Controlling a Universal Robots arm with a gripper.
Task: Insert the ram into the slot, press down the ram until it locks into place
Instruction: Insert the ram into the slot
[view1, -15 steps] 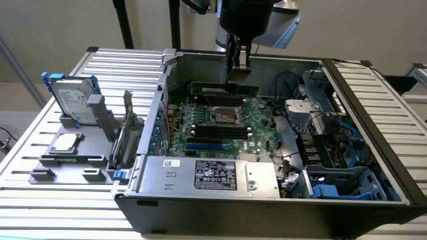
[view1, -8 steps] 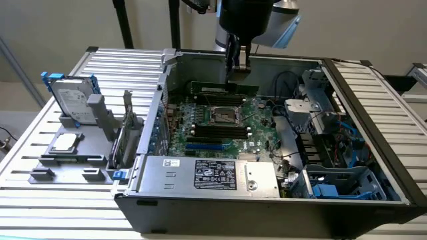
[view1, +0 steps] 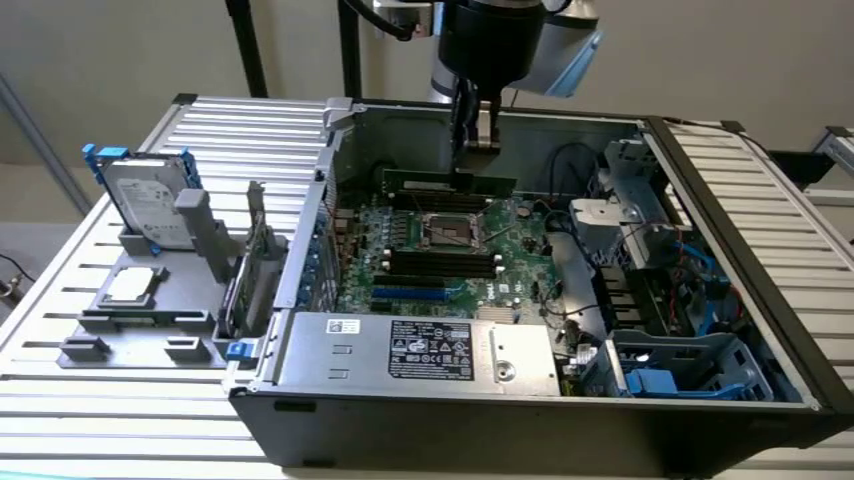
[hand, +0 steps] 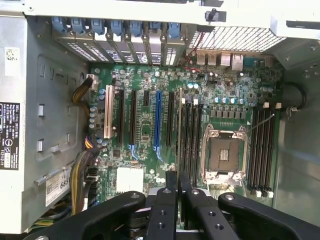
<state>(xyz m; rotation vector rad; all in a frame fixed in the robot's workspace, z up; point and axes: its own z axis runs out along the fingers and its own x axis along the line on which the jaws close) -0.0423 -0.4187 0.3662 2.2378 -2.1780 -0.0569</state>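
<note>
Black pincer (hand: 177, 176), bolted linkage arms (hand: 100, 212), possibly pale-blue joint cap (view1: 577, 62)

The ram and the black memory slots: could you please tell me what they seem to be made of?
The ram looks like dark-green matte circuit board, probably fibreglass laminate, carrying a pale label. The black memory slots look like moulded plastic with a dull sheen, judging by their uniform colour.

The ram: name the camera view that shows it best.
The exterior view. There the ram shows its long green face, held level in the tool above the motherboard. The wrist view catches it edge-on, a thin strip running out from between the tool's fingers.
</note>
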